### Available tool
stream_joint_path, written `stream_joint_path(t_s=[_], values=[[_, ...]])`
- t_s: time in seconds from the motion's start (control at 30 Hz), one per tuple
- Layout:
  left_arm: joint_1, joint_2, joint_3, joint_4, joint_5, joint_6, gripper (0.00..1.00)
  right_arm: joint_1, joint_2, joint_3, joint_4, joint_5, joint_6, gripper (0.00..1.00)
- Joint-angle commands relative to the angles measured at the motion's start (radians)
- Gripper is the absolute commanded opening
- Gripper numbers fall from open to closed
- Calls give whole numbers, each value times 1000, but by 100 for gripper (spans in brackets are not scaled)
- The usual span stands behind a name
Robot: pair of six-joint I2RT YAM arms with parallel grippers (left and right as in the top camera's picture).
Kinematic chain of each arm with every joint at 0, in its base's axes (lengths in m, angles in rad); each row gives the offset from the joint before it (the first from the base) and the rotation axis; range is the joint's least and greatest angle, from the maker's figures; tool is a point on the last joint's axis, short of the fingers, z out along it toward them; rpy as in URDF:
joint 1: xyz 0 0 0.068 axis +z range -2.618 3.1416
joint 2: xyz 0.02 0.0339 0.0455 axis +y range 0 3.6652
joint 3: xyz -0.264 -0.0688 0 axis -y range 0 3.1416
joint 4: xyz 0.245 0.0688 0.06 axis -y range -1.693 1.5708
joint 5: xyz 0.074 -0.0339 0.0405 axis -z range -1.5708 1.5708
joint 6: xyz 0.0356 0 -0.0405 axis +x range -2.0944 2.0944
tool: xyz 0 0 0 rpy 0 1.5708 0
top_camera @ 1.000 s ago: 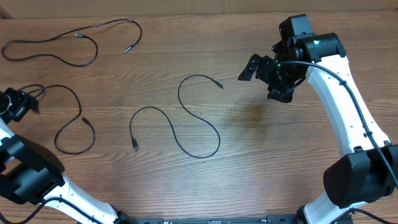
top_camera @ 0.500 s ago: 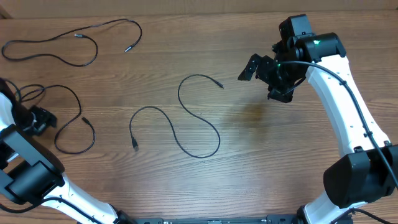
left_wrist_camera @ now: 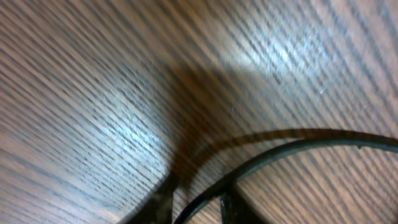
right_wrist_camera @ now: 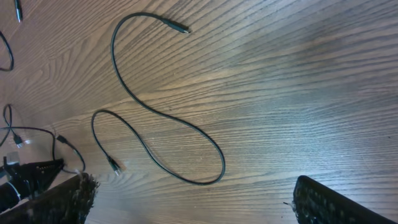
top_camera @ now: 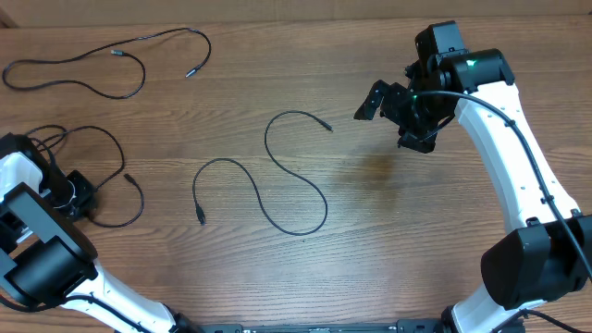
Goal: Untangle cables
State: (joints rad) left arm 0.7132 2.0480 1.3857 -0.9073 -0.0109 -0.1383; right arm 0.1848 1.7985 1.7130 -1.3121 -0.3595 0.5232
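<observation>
Three thin black cables lie on the wooden table (top_camera: 370, 240), none crossing another. The S-shaped cable (top_camera: 266, 141) is spread out in the middle of the overhead frame, and the long looped cable (top_camera: 143, 38) lies across the upper left, both well apart from everything else, so these two look done. The third cable (top_camera: 141, 202) sits at the left edge, bunched into overlapping loops beside the left arm; whether it is one cord or two tangled there is too small to tell. It seems to be what is left to open out. The left gripper (left_wrist_camera: 198, 202) is down on this cable, its jaws narrow with the cord running between the fingers (left_wrist_camera: 231, 206), though blur hides whether they actually pinch it. The right gripper (right_wrist_camera: 193, 186) hangs at the upper right of the overhead frame, jaws wide and empty, well away from any cable.
</observation>
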Motion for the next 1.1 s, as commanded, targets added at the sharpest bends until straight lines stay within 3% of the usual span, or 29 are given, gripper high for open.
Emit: stream_joint_path(t_s=[0.0, 0.27, 0.4, 0.47, 0.63, 0.77, 0.8, 0.83, 0.93, 0.97, 1.07], values=[[-6, 5, -5, 42, 1, 21, 4, -1, -11, 16, 1, 3, -5, 100], [-21, 5, 163, 45, 35, 147, 4, -1, -11, 16, 2, 3, -5, 100], [-18, 5, 227, 93, 257, 118, 4, -1, -11, 16, 2, 3, -5, 100], [-18, 5, 234, 139, 360, 40, 4, -1, -11, 16, 2, 3, -5, 100], [-16, 5, 234, 144, 262, -371, 4, -1, -11, 16, 2, 3, -5, 100], [-15, 5, 234, 134, 274, -465, 4, -1, -11, 16, 2, 3, -5, 100], [-15, 5, 234, 127, 274, -465, 7, -1, -11, 16, 1, 3, -5, 100], [-15, 5, 234, 122, 274, -465, 25, -1, -11, 16, 2, 3, -5, 100], [-15, 5, 234, 92, 300, -460, 30, -1, -11, 16, 2, 3, -5, 100], [-13, 5, 234, 91, 336, -455, 43, -1, -11, 16, 1, 3, -5, 100], [-7, 1, 241, 108, 490, -453, 56, -1, -11, 16, 1, 3, -5, 100]])
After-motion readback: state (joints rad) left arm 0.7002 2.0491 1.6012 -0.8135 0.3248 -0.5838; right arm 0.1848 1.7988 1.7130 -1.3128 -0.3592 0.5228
